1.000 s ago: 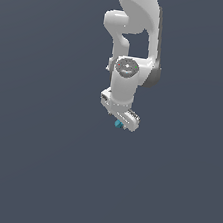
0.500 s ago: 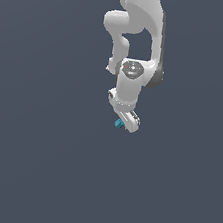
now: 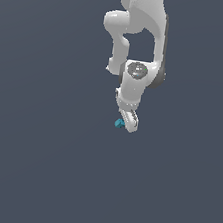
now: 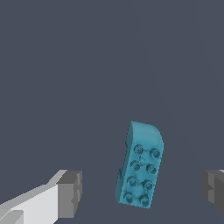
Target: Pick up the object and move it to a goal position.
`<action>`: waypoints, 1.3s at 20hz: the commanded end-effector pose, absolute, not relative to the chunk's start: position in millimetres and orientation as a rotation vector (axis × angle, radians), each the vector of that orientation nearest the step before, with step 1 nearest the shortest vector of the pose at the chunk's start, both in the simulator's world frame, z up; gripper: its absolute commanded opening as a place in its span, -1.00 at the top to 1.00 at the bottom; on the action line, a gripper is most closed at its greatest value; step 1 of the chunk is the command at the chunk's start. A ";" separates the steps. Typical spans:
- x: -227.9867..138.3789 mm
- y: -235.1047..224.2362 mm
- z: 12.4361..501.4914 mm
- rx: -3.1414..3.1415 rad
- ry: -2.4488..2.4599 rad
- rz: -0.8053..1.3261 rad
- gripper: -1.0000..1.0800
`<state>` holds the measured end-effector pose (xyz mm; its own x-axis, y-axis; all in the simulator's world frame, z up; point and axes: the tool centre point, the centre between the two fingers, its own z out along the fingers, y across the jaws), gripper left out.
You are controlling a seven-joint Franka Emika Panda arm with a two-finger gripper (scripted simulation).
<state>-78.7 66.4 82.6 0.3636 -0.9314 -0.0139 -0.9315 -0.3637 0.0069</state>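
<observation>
Standing wide apart, the jaws of the gripper (image 4: 140, 188) grasp nothing; one grey pad (image 4: 70, 192) sits at nine o'clock of the teal studded brick (image 4: 140, 168), the other at three, neither touching it. That spread looks chosen to straddle the brick before closing. From the exterior view the brick (image 3: 118, 123) peeks out at the gripper's (image 3: 128, 122) nine o'clock, low beneath the white arm (image 3: 140, 37), on plain grey ground (image 3: 35, 163).

Flat, even simulator lighting, dim grey backdrop, no cast shadows, sharp, blur-free
</observation>
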 end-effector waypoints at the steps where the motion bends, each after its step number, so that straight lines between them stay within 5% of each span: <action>1: -82.5 69.4 79.9 -2.542 1.843 0.018 -0.92; 26: -94.2 77.3 53.9 -2.392 2.037 0.001 -0.92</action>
